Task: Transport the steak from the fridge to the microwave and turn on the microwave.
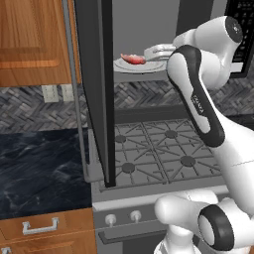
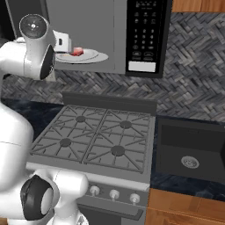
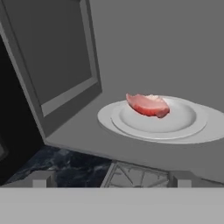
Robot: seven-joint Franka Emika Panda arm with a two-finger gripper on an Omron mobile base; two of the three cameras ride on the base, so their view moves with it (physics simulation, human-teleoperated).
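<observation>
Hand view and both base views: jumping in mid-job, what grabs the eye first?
The red-pink steak lies on a white plate inside the open microwave, above the gas stove. The gripper hangs open just outside the cavity, holding nothing. The microwave door stands wide open to the left.

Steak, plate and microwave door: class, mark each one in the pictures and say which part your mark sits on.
steak (image 3: 148,105), hand view, middle of the red-pink top.
plate (image 3: 131,125), hand view, bare front-left rim.
microwave door (image 1: 96,89), left base view, dark edge of the open door.
</observation>
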